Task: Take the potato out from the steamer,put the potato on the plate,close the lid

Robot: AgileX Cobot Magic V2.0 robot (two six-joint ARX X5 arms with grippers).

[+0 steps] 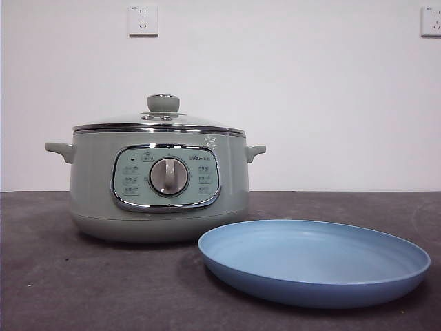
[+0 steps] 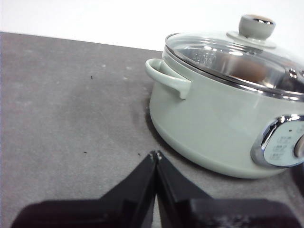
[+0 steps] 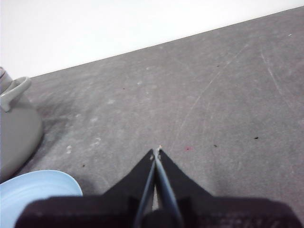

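Left gripper: jaws pressed together, empty, low over the table; steamer just ahead and to one side, handle toward it. Lid: seated on the steamer, knob up and central; must come off first. Potato: inside, a brownish shape under the glass, long axis unclear. Plate: empty, just beside the steamer. Right gripper: jaws together, empty, past the plate, farther from the knob; left arm judged nearer.

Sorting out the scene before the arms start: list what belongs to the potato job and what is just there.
Job: steamer, lid shut on it, potato inside under the glass, plate empty, left claw, right claw.
Just there: table, two wall sockets.
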